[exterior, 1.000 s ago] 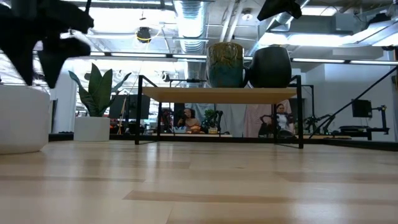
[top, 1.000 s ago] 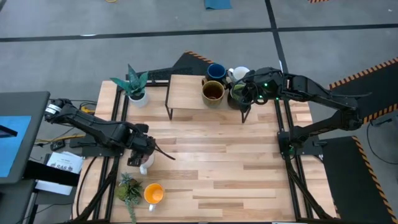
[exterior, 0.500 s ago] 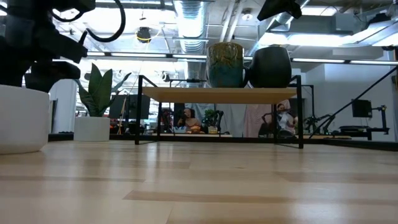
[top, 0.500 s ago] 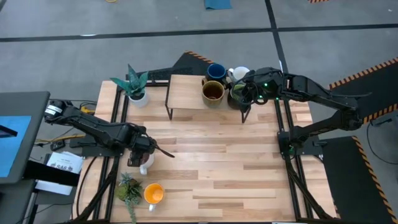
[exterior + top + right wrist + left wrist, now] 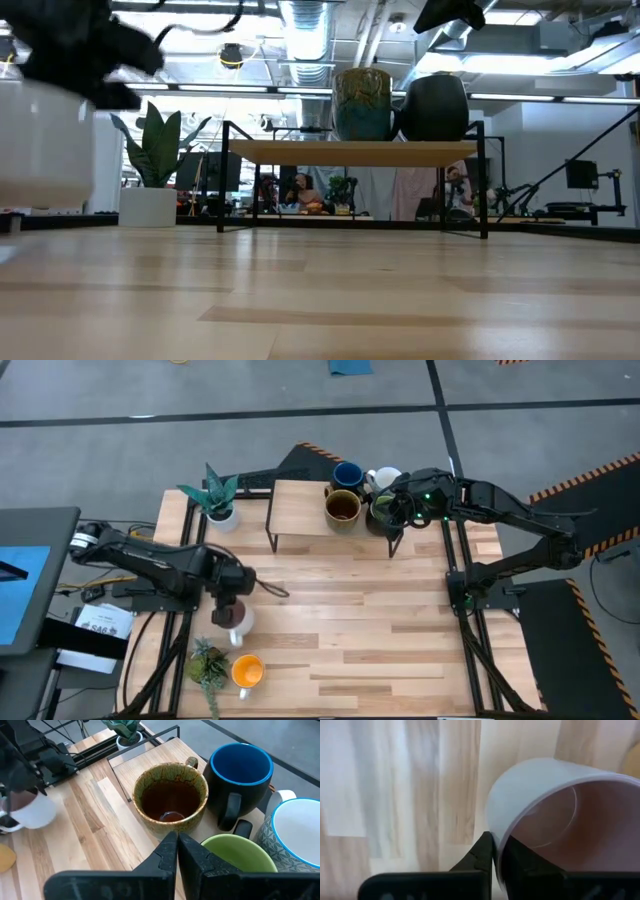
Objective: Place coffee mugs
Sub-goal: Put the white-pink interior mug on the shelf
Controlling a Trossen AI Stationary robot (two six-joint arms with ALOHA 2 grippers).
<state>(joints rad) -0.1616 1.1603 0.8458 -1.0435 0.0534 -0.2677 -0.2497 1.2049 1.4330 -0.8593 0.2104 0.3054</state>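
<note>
My left gripper (image 5: 231, 598) is shut on the pale pink mug (image 5: 239, 619) over the table's left part. The mug also shows in the low view (image 5: 45, 140) and the left wrist view (image 5: 560, 815). The brown mug (image 5: 342, 506), dark blue mug (image 5: 347, 474), green mug (image 5: 383, 510) and white mug (image 5: 386, 478) stand on the small wooden shelf (image 5: 300, 510) at the far side. The orange mug (image 5: 247, 671) stands on the table near its front left. My right gripper (image 5: 176, 842) is shut above the shelf, beside the green mug's rim (image 5: 220, 847). My left gripper holds the pink mug by its rim (image 5: 492, 827), one finger inside the mug and one outside on its wall. The fingers come from above, pointing down. The mug hangs below them, about upright and lifted clear of the table. My right gripper: I cannot tell whether it touches the green mug.
A white pot with a spiky teal plant (image 5: 218, 500) stands at the far left beside the shelf. A small bushy green plant (image 5: 207, 660) stands next to the orange mug. The middle and right of the wooden table (image 5: 380, 630) lie bare.
My left gripper has closed on the pink mug and lifted it. The mug stood on the table a second ago and now hangs clear of it.
</note>
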